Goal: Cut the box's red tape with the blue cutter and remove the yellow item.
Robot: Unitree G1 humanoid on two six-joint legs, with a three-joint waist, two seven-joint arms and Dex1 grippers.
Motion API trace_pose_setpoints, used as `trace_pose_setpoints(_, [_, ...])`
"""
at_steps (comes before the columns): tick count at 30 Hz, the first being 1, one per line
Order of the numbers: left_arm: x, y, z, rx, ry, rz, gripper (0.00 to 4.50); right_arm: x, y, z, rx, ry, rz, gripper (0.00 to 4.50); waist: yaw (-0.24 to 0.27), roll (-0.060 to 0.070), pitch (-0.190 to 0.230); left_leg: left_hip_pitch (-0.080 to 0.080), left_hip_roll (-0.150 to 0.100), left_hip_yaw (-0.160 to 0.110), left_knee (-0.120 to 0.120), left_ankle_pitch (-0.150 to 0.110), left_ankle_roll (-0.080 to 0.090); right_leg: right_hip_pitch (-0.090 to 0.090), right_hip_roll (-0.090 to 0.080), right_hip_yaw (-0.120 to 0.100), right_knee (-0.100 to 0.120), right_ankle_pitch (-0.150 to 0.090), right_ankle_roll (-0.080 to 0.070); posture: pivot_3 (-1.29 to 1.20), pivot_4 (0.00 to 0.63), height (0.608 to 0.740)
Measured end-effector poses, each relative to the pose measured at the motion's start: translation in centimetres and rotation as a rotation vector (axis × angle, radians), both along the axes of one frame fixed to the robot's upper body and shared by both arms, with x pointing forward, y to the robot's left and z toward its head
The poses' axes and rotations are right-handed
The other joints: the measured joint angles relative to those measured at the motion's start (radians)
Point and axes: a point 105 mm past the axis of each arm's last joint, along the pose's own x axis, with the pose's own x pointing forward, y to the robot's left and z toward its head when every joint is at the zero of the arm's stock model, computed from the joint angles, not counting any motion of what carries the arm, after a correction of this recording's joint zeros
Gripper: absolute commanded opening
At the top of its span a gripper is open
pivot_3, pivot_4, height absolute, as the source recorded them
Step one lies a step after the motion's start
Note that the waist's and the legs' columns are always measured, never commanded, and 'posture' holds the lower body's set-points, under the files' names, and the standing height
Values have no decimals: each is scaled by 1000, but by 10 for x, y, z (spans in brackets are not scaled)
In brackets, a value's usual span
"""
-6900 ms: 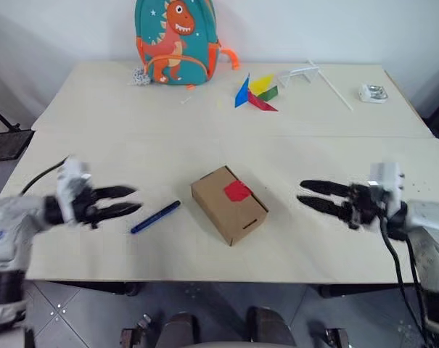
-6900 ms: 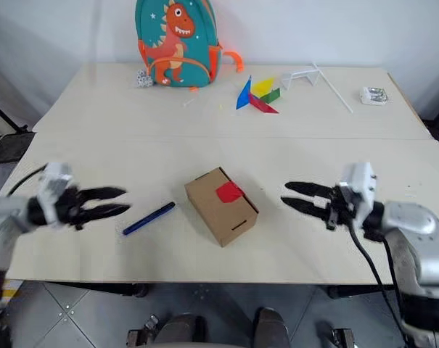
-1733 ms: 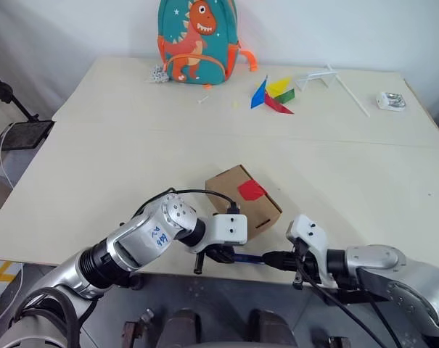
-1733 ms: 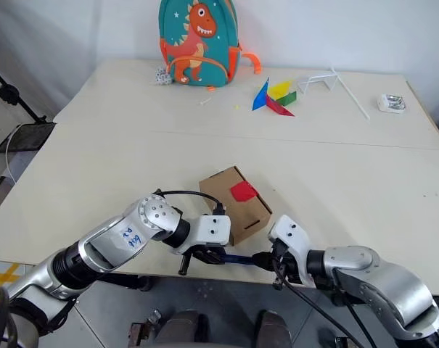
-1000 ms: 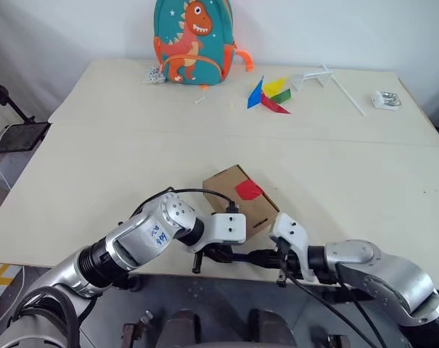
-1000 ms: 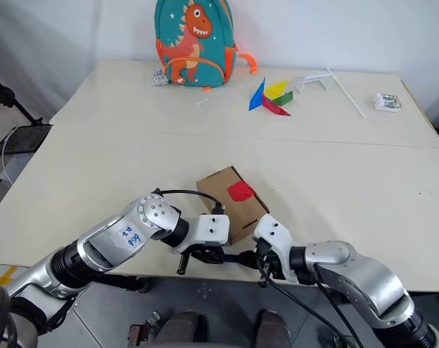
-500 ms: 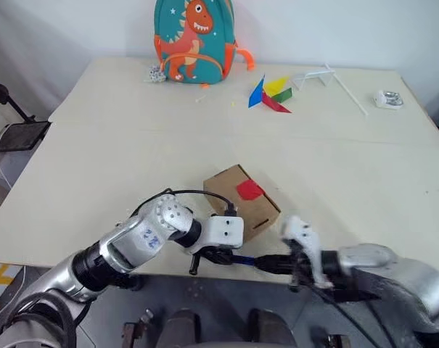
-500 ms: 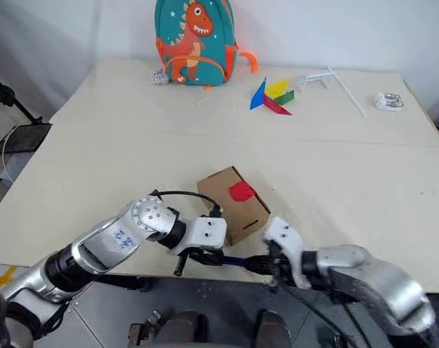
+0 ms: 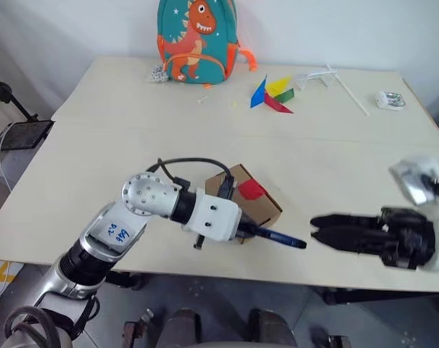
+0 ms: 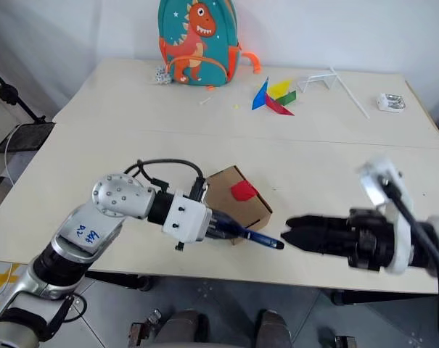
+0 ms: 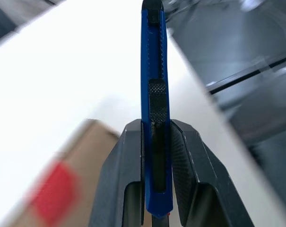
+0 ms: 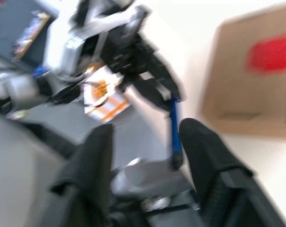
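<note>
Left pincer (image 11: pixel 152 189) clamped on blue cutter (image 9: pixel 273 235), tip pointing toward right pincer (image 10: pixel 290 239), whose fingers stand spread, empty. Box (image 9: pixel 266 206) with red tape (image 9: pixel 251 189) sits mid-tabletop (image 9: pixel 96 145), behind cutter.

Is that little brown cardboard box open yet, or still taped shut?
Still shut. The small brown corrugated cardboard box has its lid flat and closed, with the short red tape strip lying unbroken across the top edge. Nothing yellow shows on it.
</note>
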Motion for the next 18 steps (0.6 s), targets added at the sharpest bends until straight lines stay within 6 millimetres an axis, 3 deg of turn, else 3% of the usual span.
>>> trace_pose_setpoints(3, [8,-2,-2,18,-27,5,439,13,8,7,12,-36,-8,4464,-2,0,0,-2,0,0,0,0,0,-1,0,0,-1,0,0,0,150,740])
trace_pose_setpoints(12, [23,-7,-4,50,-72,14,439,59,23,-26,-131,122,-125,4464,-11,0,0,-13,0,-6,4,0,-1,-4,0,-7,-7,4,3,0,150,740])
trace_pose_setpoints(18, [29,-10,0,53,-83,29,439,71,34,-43,-160,195,-137,4464,-10,0,0,-16,0,-8,6,0,0,-5,0,-10,-8,4,4,0,150,740])
